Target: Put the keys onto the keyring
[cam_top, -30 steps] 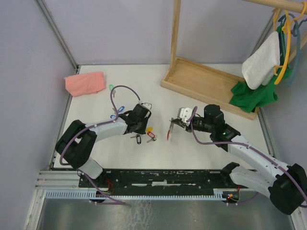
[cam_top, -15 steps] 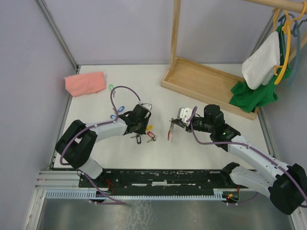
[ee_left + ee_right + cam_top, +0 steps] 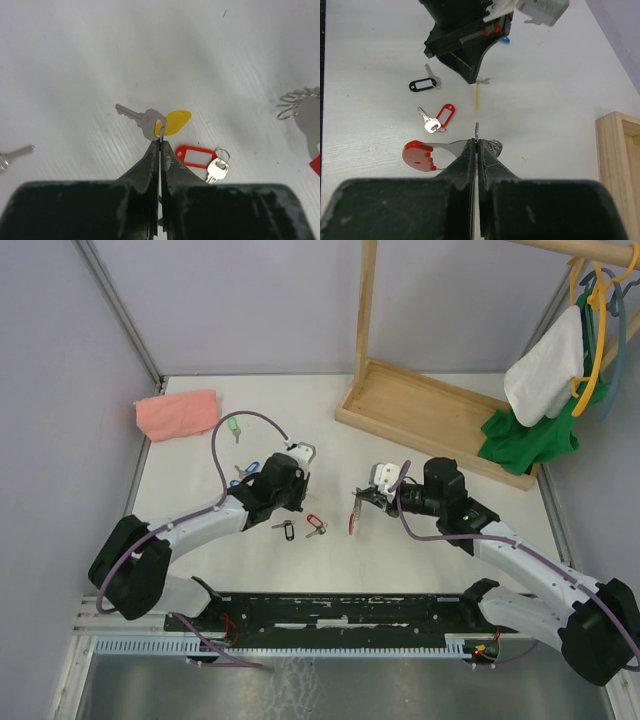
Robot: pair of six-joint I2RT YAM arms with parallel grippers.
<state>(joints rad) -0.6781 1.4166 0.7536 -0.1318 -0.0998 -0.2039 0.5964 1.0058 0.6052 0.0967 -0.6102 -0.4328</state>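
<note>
We've lifted the yellow key (image 3: 148, 122), left gripper (image 3: 160, 142) pinching its ring. Right gripper (image 3: 477, 141) pinches the keyring (image 3: 417, 155); next, we'd align them for threading.

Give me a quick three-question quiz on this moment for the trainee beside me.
1. True or false: the left gripper is shut on the yellow-tagged key.
2. What does the right gripper hold? A the keyring; B the black-tagged key; C nothing.
3. In the right wrist view, what colour is the tag of the loose key lying closest to the keyring?
Key: 1 true. 2 A. 3 red, the red-tagged key.
</note>
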